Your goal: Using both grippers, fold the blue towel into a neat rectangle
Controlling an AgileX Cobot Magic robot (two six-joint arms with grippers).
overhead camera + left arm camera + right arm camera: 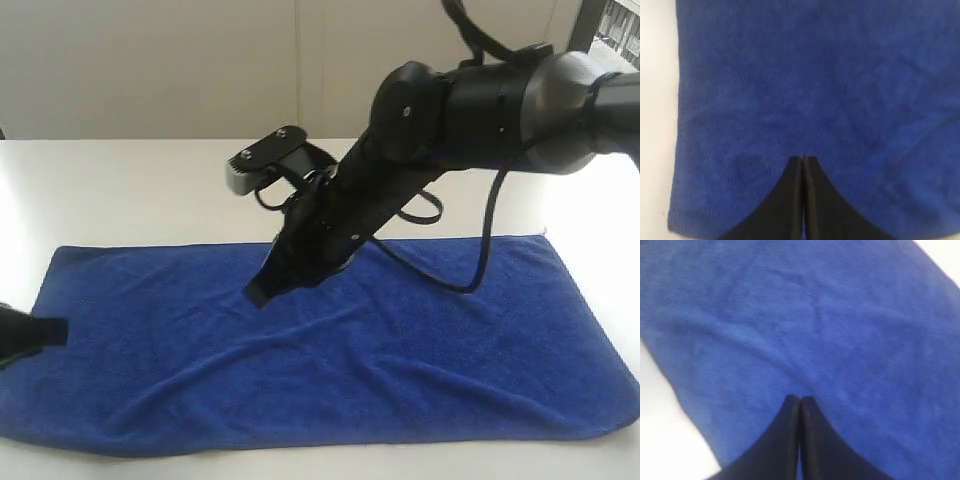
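Towel status from my station: the blue towel lies spread open in a single layer on the white table, softly rippled, with no fold made yet. It sits directly beneath both grippers.

My right gripper points steeply down at the cloth, its fingers pressed together with nothing between them. The tips hang well above the pile. Towel runs out on every side of those tips, with more of it on the side away from the left gripper.

My left gripper sits low at one short edge of the towel, likewise squeezed tight and empty. Cloth stretches away ahead of its tips, and bare table lies near them past the hem.

Behind the right gripper, a grey block rides on the wrist. A black cable loops down from the arm over the towel.
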